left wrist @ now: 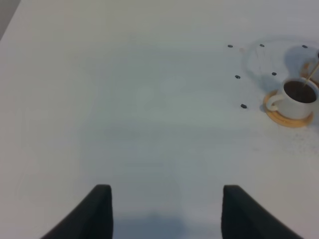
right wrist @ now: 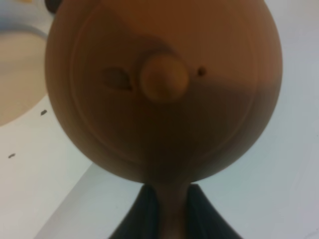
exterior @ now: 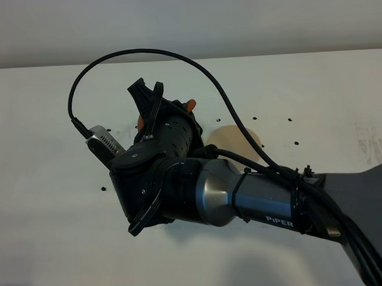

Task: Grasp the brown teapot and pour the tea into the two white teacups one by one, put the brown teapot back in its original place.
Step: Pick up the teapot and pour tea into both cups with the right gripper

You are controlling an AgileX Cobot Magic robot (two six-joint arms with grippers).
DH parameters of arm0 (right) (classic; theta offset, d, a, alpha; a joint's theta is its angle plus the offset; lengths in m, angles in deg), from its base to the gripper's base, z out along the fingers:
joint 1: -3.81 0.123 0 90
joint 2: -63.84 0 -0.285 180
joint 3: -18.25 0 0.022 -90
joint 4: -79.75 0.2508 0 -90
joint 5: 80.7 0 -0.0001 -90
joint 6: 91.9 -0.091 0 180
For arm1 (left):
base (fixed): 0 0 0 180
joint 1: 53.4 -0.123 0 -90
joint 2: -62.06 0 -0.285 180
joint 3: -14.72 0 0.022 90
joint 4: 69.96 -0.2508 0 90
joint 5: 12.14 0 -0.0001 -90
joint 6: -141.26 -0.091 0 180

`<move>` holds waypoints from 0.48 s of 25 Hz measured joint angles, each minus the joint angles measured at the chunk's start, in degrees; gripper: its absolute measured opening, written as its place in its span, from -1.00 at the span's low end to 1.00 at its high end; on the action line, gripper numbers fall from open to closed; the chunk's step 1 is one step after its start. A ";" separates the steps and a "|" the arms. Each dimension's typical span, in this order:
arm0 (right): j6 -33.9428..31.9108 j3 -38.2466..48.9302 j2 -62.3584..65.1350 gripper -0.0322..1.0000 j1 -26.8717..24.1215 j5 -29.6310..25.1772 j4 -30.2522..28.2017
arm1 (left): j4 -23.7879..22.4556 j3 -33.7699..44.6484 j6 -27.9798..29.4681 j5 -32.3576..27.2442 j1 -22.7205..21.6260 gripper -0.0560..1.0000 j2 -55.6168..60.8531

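Pouring looks to be underway, by my reading; on the left wrist view 1 white teacup [left wrist: 297,97] on its orange coaster [left wrist: 289,117] already holds dark tea, and a thin stream seems to be falling into it, though the 2nd cup is out of frame and I cannot tell how full it is. The cream saucer [exterior: 236,140] lies bare near the middle of the worktop [exterior: 46,123], so returning the pot is left to do. My right gripper [right wrist: 172,211] has its jaws clamped tight on the loop handle of the brown teapot [right wrist: 164,89]; the knobbed lid fills that view, and the pot is lifted clear of the saucer; from the high camera the arm hides it. My left gripper [left wrist: 164,211] hangs wide apart over bare worktop, holding nothing.
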State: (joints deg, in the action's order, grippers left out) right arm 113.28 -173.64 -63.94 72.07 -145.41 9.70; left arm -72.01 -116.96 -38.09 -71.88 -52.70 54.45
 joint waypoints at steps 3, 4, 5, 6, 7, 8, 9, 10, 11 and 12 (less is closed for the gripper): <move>0.00 0.00 0.00 -0.76 0.00 0.00 0.20 | 0.00 0.00 0.00 0.00 0.00 0.05 0.00; -0.12 0.00 0.00 -0.76 0.00 0.00 0.46 | 0.00 0.00 0.00 0.00 0.00 0.05 0.00; -0.41 0.00 0.00 -0.76 0.00 0.00 0.76 | 0.00 0.00 0.00 0.00 0.00 0.05 0.00; -0.82 0.00 0.00 -0.76 0.00 0.06 1.23 | 0.00 0.00 0.00 0.00 0.00 0.05 0.00; -1.44 0.00 0.00 -0.76 0.00 0.19 1.95 | 0.00 0.00 0.00 0.00 0.00 0.05 0.00; -2.05 0.00 0.00 -0.76 0.00 0.31 2.79 | 0.00 0.00 0.00 0.00 0.00 0.05 0.00; -2.81 0.00 0.00 -0.76 0.00 0.58 3.78 | 0.00 0.00 0.00 0.00 0.00 0.05 0.00; -3.66 0.00 0.00 -0.76 0.00 0.72 4.99 | 0.00 0.00 0.00 0.00 0.00 0.05 0.00; -4.38 0.00 0.00 -0.76 0.00 0.86 6.20 | 0.00 0.00 0.00 0.00 0.00 0.05 0.00; -5.45 0.00 0.00 -0.76 0.00 1.01 7.16 | 0.00 0.00 0.00 0.00 0.00 0.05 0.00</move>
State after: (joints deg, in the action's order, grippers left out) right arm 107.83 -173.64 -63.94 72.07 -144.40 16.86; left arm -72.01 -116.96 -38.09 -71.88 -52.70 54.45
